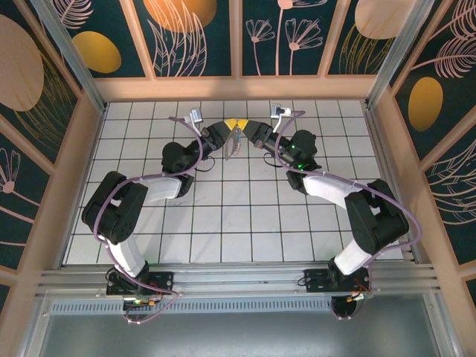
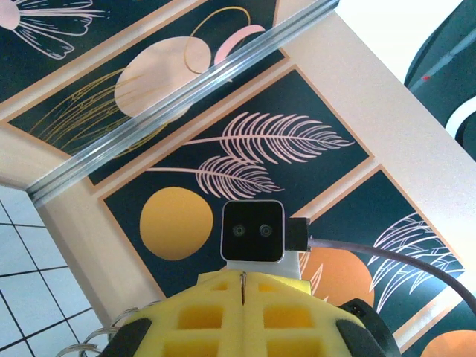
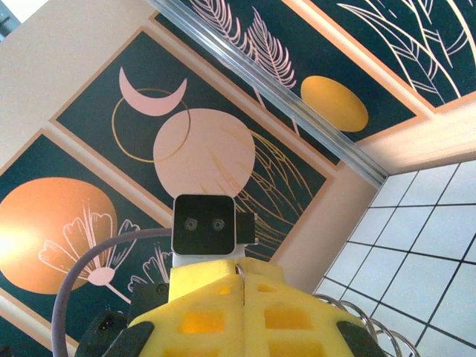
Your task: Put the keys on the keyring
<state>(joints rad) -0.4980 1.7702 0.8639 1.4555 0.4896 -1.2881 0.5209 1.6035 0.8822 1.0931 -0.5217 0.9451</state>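
Both tools meet tip to tip at 12 o'clock on the tabletop (image 1: 223, 223), raised above the tiles. The left tool (image 1: 227, 134) comes in from 9 o'clock and the right tool (image 1: 250, 129) from 3 o'clock. The keyring (image 1: 232, 146) hangs from where they meet, its pale loop drooping toward 6 o'clock, clear of the tabletop as far as the top view shows.

On the left wrist, the left tool (image 2: 243, 286) has its yellow fingers pressed together, with a thin sliver of metal caught in the seam. Silvery rings (image 2: 97, 343) sit just beside it at 7 o'clock. On the right wrist, the right tool (image 3: 242, 279) is likewise closed, with a similar sliver in its seam, and the rings (image 3: 364, 321) lie at 5 o'clock. I judge both slivers to be parts of the keyring's metal cluster, though which link or ring each one is cannot be told.

Progress looks mid-way. The keyring is lifted and gripped from both sides, which suits prising a ring apart or feeding a key on. Whether the key is already threaded among the metal, partly on, or not yet on cannot be told, as the cluster is too small and too hidden by the fingers. What is left is to confirm the key sits fully on a ring and then set the keyring down.
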